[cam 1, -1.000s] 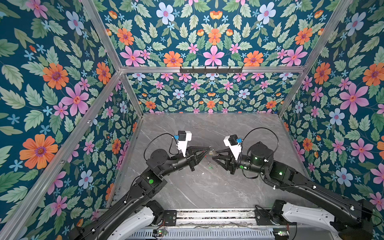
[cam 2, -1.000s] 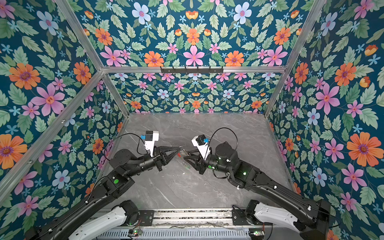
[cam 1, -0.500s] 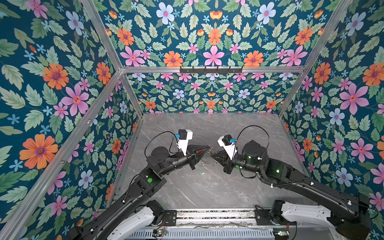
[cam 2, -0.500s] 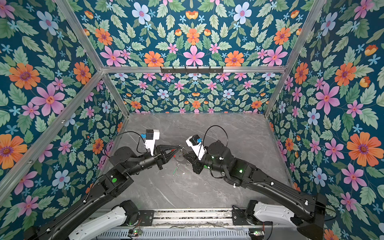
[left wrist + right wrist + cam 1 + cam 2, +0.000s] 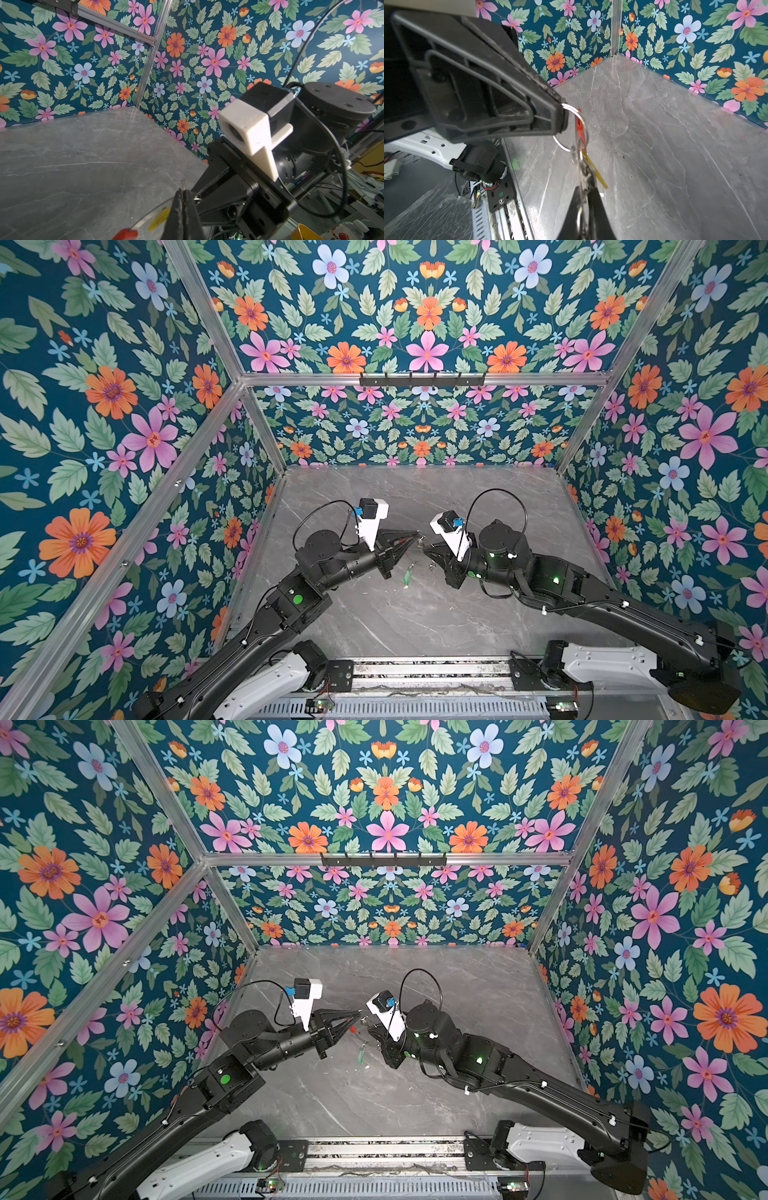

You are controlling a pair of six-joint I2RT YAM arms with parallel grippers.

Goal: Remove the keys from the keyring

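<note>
Keyring (image 5: 570, 129) hanging above the table (image 5: 415, 626), right gripper (image 5: 582, 190) closed on one of its keys and left gripper clamped shut on its thin wire (probably light, stiff, slippery), with the green-tagged key (image 5: 407, 575) dangling, best pinched by its tag.
</note>
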